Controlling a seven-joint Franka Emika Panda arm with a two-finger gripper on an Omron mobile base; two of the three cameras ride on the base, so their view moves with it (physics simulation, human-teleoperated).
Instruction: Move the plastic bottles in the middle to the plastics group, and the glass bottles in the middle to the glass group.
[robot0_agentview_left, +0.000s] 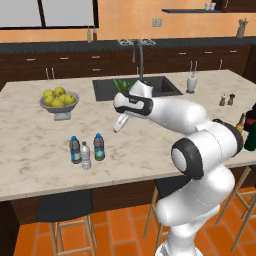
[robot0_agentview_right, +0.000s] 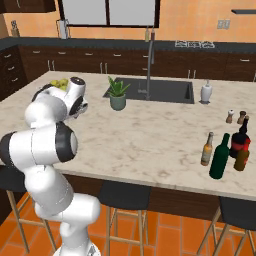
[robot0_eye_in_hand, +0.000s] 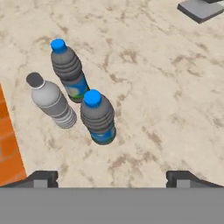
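Note:
Three small plastic bottles stand together near the counter's front left. The dark water bottle with blue cap (robot0_agentview_left: 99, 147) (robot0_eye_in_hand: 98, 116) is the right one, beside the other blue-capped bottle (robot0_agentview_left: 75, 150) (robot0_eye_in_hand: 66, 70) and the short clear dark-capped one (robot0_agentview_left: 86, 155) (robot0_eye_in_hand: 51, 103). My gripper (robot0_agentview_left: 118, 125) (robot0_eye_in_hand: 112, 178) hangs above and right of them, open, with nothing between its fingers. Far right on the counter stand the slim amber bottle (robot0_agentview_right: 207, 149), the dark green bottle (robot0_agentview_right: 219, 157) and the dark red-banded bottle (robot0_agentview_right: 240, 142), close together.
A bowl of lemons (robot0_agentview_left: 59, 100) sits behind the plastic bottles. The sink (robot0_agentview_left: 150, 86), a potted plant (robot0_agentview_right: 118, 95), a soap dispenser (robot0_agentview_right: 206, 92) and two shakers (robot0_agentview_right: 235, 116) lie further back. The counter's front edge (robot0_eye_in_hand: 13, 131) is just beside the bottles. Stools stand below.

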